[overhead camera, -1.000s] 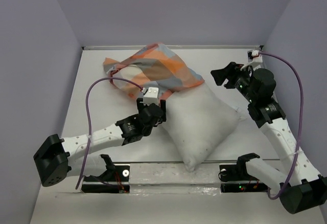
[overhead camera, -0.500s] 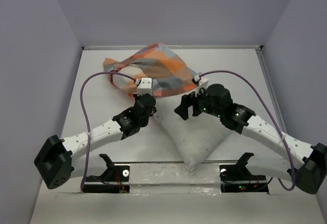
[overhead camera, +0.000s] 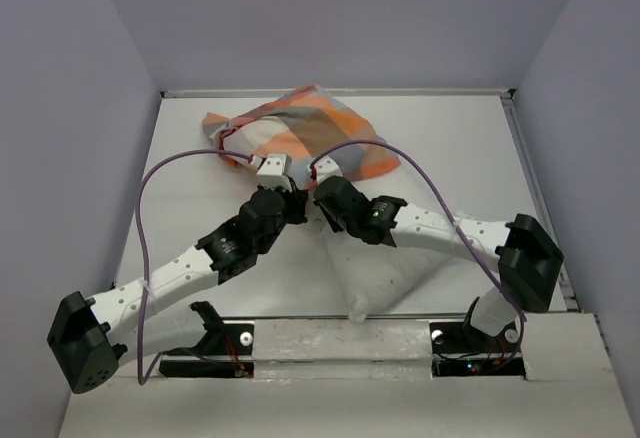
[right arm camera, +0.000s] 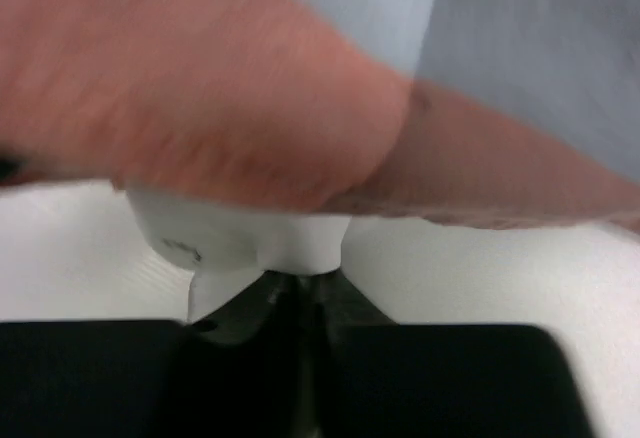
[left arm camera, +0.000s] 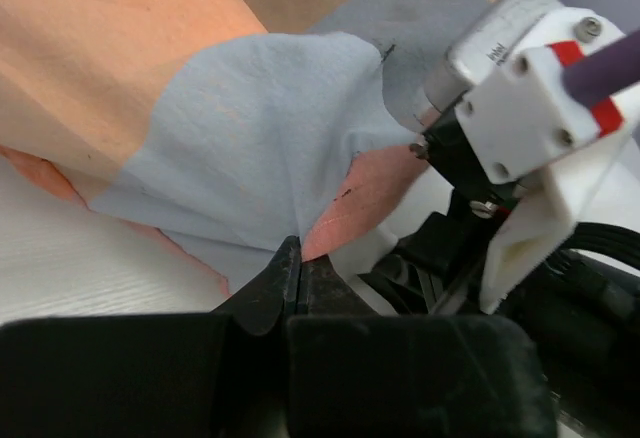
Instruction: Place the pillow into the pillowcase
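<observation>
The checked pillowcase lies bunched at the back of the table. Its near edge drapes over the top corner of the white pillow, which stretches toward the front. Both grippers meet at that edge. My left gripper is shut, and in the left wrist view its tips pinch the orange and blue hem of the pillowcase. My right gripper comes in from the right. Its jaws are closed on a white fold of the pillow, just under the pillowcase's orange edge.
The white table is walled in by lilac panels on three sides. Purple cables loop above both arms. The right arm's white wrist mount sits close beside my left fingers. The right arm lies across the pillow.
The right arm swung in from the far right to the pillowcase's near edge and closed. The left gripper moved up to the hem and shut on it. The pillow shifted slightly.
</observation>
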Robot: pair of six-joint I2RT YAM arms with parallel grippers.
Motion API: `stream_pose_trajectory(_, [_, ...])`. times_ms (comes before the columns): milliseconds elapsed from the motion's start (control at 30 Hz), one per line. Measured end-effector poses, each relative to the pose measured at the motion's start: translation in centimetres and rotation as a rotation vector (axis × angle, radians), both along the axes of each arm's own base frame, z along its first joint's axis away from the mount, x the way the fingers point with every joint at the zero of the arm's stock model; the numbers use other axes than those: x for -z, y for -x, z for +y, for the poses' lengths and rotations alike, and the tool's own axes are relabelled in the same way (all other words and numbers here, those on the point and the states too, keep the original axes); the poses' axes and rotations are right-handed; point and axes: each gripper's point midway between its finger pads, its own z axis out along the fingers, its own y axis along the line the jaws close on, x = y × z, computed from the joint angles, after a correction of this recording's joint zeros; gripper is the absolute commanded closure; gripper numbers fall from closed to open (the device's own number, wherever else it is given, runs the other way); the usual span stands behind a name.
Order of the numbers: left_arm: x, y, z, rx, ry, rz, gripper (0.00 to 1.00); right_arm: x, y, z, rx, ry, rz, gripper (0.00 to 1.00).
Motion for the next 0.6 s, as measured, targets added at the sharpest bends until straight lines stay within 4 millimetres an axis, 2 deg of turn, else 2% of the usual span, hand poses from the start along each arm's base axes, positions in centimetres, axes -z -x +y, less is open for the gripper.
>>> stream_pose_trajectory(100, [-0.7, 0.6, -0.6, 0.039, 0.044, 0.005, 1.00, -0.3, -1.2, -0.1, 0.060, 0.006, -0.033, 1.00])
stream_pose_trajectory(200, [-1.3, 1.2, -1.1, 0.072, 0.084, 0.010, 1.00, -3.1, -1.4, -0.4, 0.082, -0.068, -0.077, 1.00])
stream_pose_trajectory(300, [-1.7, 1.4, -1.6, 0.092, 0.113, 0.007, 1.00, -8.4, -1.3, -1.4, 0.106, -0.240, -0.178, 1.00])
stream_pose_trajectory(433, [-2.0, 1.9, -2.2, 0.128, 0.167, 0.003, 1.00, -17.0, 0.4, -5.1, 0.132, -0.500, -0.344, 1.00])
stream_pose_trajectory(500, [-3.0, 2.3, -3.2, 0.169, 0.212, -0.015, 1.00, -19.5, 1.4, -6.6, 0.129, -0.592, -0.397, 1.00])
stream_pose_trajectory(600, [-4.1, 2.9, -4.3, 0.222, 0.239, -0.020, 1.00, -19.5, 1.1, -6.1, 0.133, -0.618, -0.409, 1.00])
